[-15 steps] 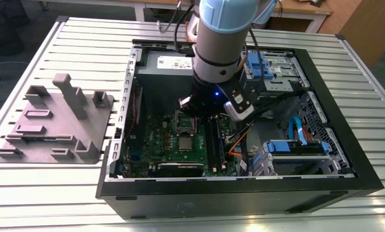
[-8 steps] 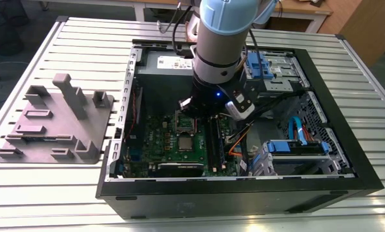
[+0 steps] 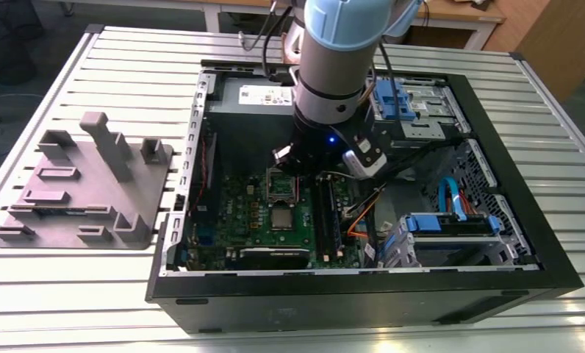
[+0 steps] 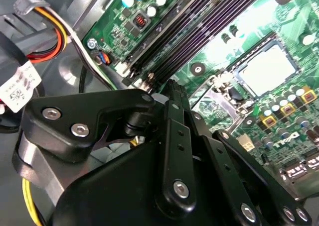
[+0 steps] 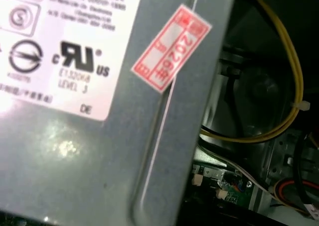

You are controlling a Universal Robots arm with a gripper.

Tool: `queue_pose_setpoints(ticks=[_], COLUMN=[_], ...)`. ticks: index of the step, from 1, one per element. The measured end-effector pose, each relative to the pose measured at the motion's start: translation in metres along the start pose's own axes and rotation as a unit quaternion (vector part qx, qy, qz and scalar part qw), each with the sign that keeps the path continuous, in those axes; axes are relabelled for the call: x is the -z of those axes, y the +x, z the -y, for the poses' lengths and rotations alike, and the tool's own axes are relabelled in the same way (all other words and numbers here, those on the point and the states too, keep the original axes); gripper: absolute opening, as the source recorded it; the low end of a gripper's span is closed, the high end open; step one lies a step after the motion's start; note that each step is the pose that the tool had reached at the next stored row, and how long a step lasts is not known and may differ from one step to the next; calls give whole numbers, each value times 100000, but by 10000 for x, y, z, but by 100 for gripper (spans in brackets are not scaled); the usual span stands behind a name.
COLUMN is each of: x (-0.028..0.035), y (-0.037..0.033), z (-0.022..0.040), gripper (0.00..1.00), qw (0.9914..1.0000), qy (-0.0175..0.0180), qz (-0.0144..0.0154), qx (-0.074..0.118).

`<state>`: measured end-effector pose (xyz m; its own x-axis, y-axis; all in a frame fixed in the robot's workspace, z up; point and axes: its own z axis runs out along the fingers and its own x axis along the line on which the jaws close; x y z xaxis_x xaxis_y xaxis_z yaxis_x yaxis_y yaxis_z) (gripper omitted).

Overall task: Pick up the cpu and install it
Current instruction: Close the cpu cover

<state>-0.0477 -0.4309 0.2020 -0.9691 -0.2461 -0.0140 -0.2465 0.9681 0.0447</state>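
Note:
The cpu (image 3: 281,218), a small silvery square, lies flat in the socket of the green motherboard (image 3: 242,220) inside the open PC case. In the second wrist view the cpu (image 4: 269,69) shows bright and flat beyond the fingertips. My gripper (image 3: 307,168) hangs just above the board by the raised socket frame (image 3: 281,185), slightly behind the cpu and not touching it. The black fingers (image 4: 174,126) of the gripper (image 4: 172,86) meet at the tip, shut with nothing between them.
A grey holder tray (image 3: 77,191) with raised blocks sits on the slatted table at the exterior view's left. The power supply (image 5: 75,111) is close to the wrist. Black memory slots (image 4: 199,32), yellow cables (image 5: 294,86) and a blue drive cage (image 3: 450,224) crowd the case.

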Motion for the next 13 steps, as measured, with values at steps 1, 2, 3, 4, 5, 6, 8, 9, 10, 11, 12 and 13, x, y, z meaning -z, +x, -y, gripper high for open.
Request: queue_pose_setpoints(ticks=[1, 2, 3, 4, 5, 6, 8, 9, 10, 11, 12, 13], x=[-2, -3, -4, -5, -5, -6, -7, -7, -8, -9, -9, -9], y=[-3, -6, -14, -26, -36, -43, -54, -58, -60, -60, -60, -60], z=[-10, -19, -23, -22, -22, -24, -25, -27, -29, -29, -30, -30], gripper=[11, 11, 11, 11, 11, 11, 11, 11, 11, 11, 11, 11], qw=[100000, 100000, 100000, 100000, 100000, 100000, 99999, 99999, 99999, 99999, 99999, 99999], qy=[-45, -90, -130, -167, -201, -222, -260, -291, -306, -311, -314, -312], qz=[12, 20, 29, 29, 35, 39, 38, 55, 68, 68, 69, 68], qx=[-1, 0, 32, 74, 113, 149, 185, 195, 193, 194, 197, 195])
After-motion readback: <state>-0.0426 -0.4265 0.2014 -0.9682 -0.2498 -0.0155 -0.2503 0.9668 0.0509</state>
